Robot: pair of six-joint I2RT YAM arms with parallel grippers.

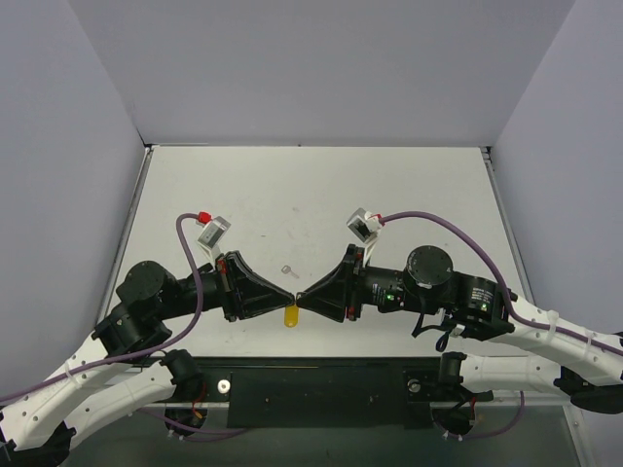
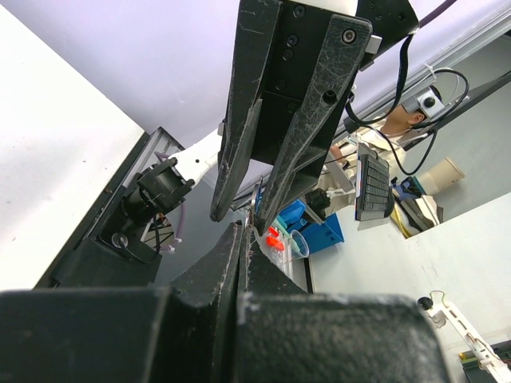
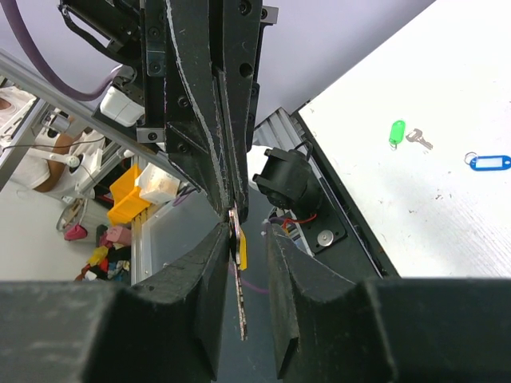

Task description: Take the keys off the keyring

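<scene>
Left claw (image 1: 289, 295) is pinched fully together. The ring end of the keyring (image 3: 242, 252) comes out right at its tips, so it's clamped on that, with the yellow tag sticking out toward the front, up off the table. Right claw (image 3: 247, 231) has its jaws a little apart, one on each side of a key with a gap showing. I can't tell if either pad actually touches it. The thin key (image 3: 239, 311) sticks out edge-on from the left claw's tips, between those jaws.

Surface is a plain white table (image 1: 409, 185) with a few scuffs, boxed in by pale lavender walls (image 1: 321, 68) on the left, back and right, standing right at the table's edges. The two claws meet tip to tip near the front, just ahead of the black base plate (image 1: 321, 384). Most of the open tabletop is behind them, toward the back wall.

A tiny loose key (image 1: 287, 269) lies just behind the claw tips. The right wrist view also shows a green tag (image 3: 397, 132) with a silver key (image 3: 417, 140) right beside it, and a blue tag (image 3: 489, 162) a bit apart, all flat on the table.
</scene>
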